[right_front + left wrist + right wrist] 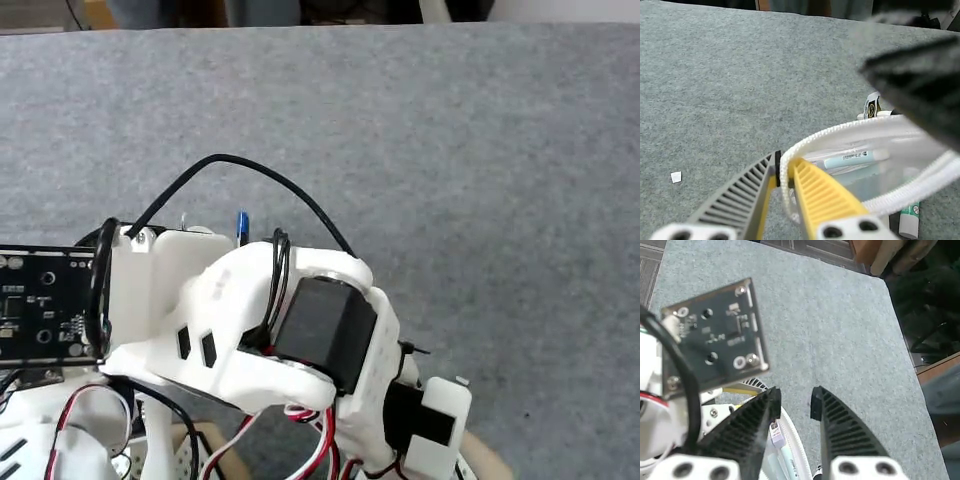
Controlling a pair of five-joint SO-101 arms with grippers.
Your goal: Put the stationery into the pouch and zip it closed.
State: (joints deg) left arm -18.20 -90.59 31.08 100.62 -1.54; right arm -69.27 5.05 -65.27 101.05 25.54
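1. You see one pouch (840,130), clear-walled with a white zip rim, held up above the grey table (715,75). Its mouth stands open and the zip is not drawn.
2. Left gripper (785,169): its two fingers, one grey (740,192) and one yellow (820,195), are closed together on the pouch's zip rim. The white band is pinched between their tips, with the yellow finger on the inner side of the mouth and the grey one outside it.
3. Right gripper (795,402): its two black fingers (840,430) hang just above the pouch's rim (799,450). They are parted by a narrow gap and nothing is held between them.
4. Stationery, as far as you can count it:
   - One pen (852,159) with a pale blue barrel lies inside the pouch, seen through the open mouth.
   - One white stick (910,222) with green print lies at the pouch's far edge from the left gripper. You cannot tell whether it is inside the wall or just beside it.
5. One small white scrap (676,176) lies on the table well apart from the pouch, on the grey finger's side.
6. One circuit board (715,337) on the other arm's wrist sits directly above the pouch, beside the right gripper's fingers.
7. In the high view, an arm (300,330) in white housing with one black motor covers the pouch. One blue tip (242,224) shows just past its upper edge, and what it belongs to cannot be told.
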